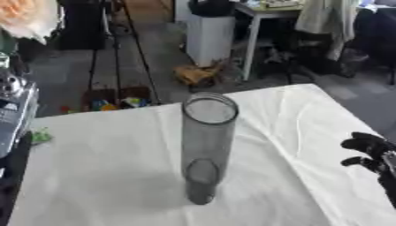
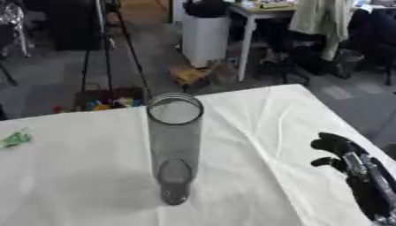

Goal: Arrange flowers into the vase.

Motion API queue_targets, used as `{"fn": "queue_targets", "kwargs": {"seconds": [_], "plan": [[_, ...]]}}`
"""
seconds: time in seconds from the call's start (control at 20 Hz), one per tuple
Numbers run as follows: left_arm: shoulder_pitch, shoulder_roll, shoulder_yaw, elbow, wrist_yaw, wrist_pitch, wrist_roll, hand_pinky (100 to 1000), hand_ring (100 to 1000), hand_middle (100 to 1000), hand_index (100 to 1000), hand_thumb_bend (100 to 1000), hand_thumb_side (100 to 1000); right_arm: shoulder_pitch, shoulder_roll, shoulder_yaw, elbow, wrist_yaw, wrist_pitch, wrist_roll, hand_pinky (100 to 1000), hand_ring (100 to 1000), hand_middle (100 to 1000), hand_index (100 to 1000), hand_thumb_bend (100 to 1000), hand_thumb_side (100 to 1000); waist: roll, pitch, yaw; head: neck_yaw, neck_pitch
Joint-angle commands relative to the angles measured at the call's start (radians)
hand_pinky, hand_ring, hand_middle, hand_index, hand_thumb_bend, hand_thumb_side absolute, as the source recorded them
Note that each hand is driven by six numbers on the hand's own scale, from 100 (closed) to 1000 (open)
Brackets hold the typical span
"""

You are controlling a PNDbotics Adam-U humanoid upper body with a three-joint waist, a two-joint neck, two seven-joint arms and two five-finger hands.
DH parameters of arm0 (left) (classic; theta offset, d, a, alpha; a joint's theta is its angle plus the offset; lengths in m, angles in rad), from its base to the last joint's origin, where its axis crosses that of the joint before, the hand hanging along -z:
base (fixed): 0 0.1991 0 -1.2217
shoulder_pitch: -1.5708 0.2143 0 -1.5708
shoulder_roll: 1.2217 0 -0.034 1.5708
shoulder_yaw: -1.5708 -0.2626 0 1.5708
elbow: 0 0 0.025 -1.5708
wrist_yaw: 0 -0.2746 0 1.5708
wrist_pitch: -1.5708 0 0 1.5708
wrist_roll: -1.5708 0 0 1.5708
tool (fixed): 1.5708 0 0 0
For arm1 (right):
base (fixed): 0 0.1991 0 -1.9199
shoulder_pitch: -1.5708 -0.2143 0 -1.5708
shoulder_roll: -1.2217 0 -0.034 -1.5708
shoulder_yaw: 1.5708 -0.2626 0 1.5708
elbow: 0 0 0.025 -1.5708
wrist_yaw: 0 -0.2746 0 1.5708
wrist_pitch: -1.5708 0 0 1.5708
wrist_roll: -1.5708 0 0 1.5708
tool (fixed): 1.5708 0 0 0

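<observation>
At the upper left corner of the left eye view a pale peach flower [image 1: 27, 17] fills the frame's corner, its petals blurred and close to the camera. Just below it, along the left edge, a silver and black part of the robot's left arm [image 1: 14, 108] comes in, reaching up toward the bloom; the left hand seems to be holding the flower, but whether it grips the stem cannot be told. Lower down, near the left edge of the white tablecloth [image 2: 85, 176], lies a small green scrap [image 2: 15, 139] (perhaps a leaf, too small to make out). In the middle of the frame stands the vase [image 1: 207, 145], a tall clear grey-tinted glass cylinder, upright on the cloth, its round mouth open and nothing showing inside it. The cloth around it is creased, with folds running toward the right. At the lower right edge the robot's right hand [image 2: 334, 150] rests over the cloth's right side, well apart from the vase, its black fingers stretched out toward it and holding nothing, with the silver-jointed forearm running down to the bottom right corner.
</observation>
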Motion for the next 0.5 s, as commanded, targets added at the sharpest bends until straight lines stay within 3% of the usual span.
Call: {"fn": "queue_targets", "kwargs": {"seconds": [0.05, 0.5], "plan": [[-0.034, 0.005, -0.007, -0.022, 0.024, -0.006, -0.027, 100, 100, 100, 100, 626, 149, -0.010, -0.017, -0.003, -0.007, -0.013, -0.002, 0.005, 617, 813, 713, 849, 100, 886, -0.002, -0.014, -0.004, 0.000, -0.007], [-0.048, 0.009, -0.026, 0.001, 0.158, -0.010, -0.063, 100, 100, 100, 100, 680, 177, -0.012, -0.017, -0.003, -0.005, -0.016, -0.002, 0.006, 617, 813, 712, 849, 100, 888, -0.002, -0.016, -0.014, 0.000, -0.006]]}}
